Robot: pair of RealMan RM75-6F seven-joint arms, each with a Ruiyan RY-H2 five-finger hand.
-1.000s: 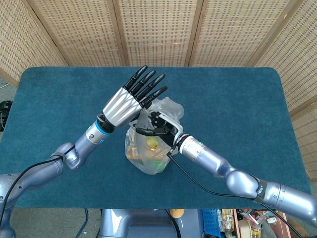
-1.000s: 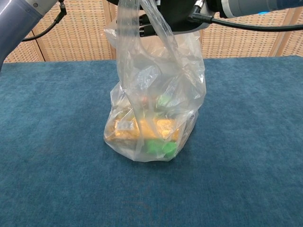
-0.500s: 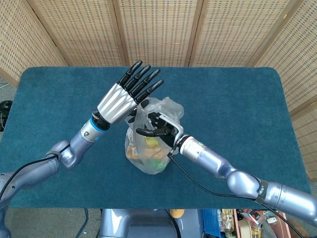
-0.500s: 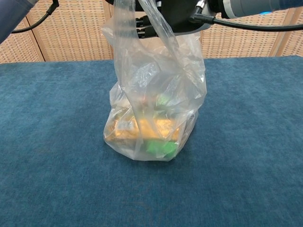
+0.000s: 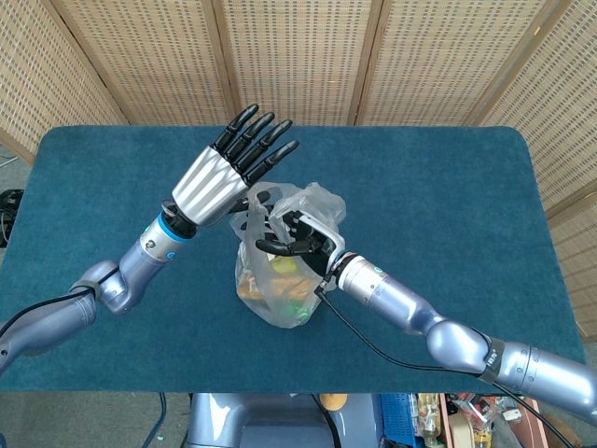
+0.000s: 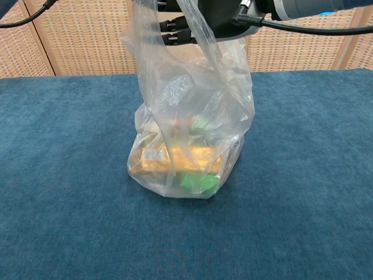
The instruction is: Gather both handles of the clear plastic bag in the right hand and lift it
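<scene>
The clear plastic bag [image 5: 277, 285] stands on the blue table, holding yellow and green items [image 6: 192, 169]. Its handles [image 6: 195, 29] are stretched straight up into my right hand [image 5: 300, 239], which grips them from the right, just above the bag's mouth. In the chest view that hand [image 6: 213, 17] shows only as a dark shape at the top edge. My left hand [image 5: 227, 170] hovers up and to the left of the bag, flat, fingers spread, its thumb hooked in the plastic. The bag's bottom [image 6: 175, 189] rests on the cloth.
Blue cloth covers the table [image 5: 448, 187] on all sides of the bag. A woven screen [image 5: 298, 56] stands behind the far edge. A black cable [image 5: 359, 341] trails along my right forearm.
My left hand has moved up and to the left, staying open. The right hand keeps its grip on the handles; the bag has barely moved.
</scene>
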